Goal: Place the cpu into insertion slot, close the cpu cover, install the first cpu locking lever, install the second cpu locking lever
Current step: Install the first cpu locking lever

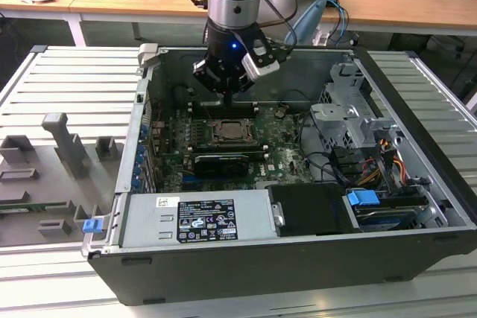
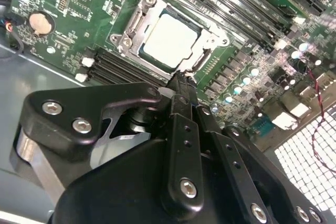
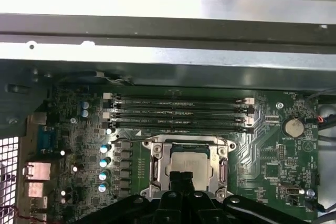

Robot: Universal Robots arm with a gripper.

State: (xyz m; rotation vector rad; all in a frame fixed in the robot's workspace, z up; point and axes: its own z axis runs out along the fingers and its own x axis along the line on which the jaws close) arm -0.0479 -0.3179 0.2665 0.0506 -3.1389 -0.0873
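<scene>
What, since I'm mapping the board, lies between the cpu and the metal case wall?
A bank of long black memory slots lies between the cpu and the case wall, seen in the first wrist view.

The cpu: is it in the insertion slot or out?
In: the cpu lies flat within the insertion slot, inside its metal rim.

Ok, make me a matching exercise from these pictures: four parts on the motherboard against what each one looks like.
1 cpu
2 cpu cover
3 memory slots
4 coin battery

A round, silvery
B long, black, in parallel rows
C pale square face in the socket
D silvery frame around the chip

Pairs: 1-C, 2-D, 3-B, 4-A
</scene>
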